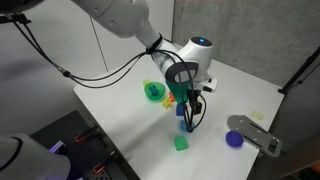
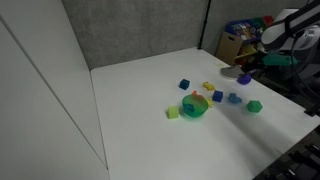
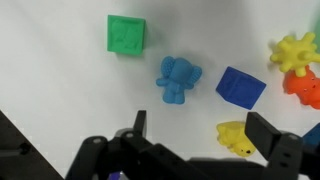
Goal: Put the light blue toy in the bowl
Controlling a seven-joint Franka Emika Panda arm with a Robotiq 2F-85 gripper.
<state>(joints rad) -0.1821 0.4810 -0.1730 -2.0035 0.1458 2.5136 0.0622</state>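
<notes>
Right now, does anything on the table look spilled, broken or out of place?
Nothing stands out. The light blue toy lies whole on the white table beside a dark blue block, near the open end effector. The green bowl seems upright, nothing spilled.

- On my wrist view, a green square block [image 3: 126, 33] lies flat on the white table [image 3: 50, 60], toward the upper left.
- A dark blue block [image 3: 240, 87] sits turned at an angle, with a small yellow toy [image 3: 236, 138] just below it in frame.
- At the right edge I see a yellow spiky toy [image 3: 296, 50] above an orange toy [image 3: 305, 88]. They are close, but I can't tell whether they touch.
- In an exterior view, a purple disc [image 1: 234, 139] lies near the table's edge.
- In an exterior view, cardboard boxes [image 2: 232, 45] stand behind the table.
</notes>
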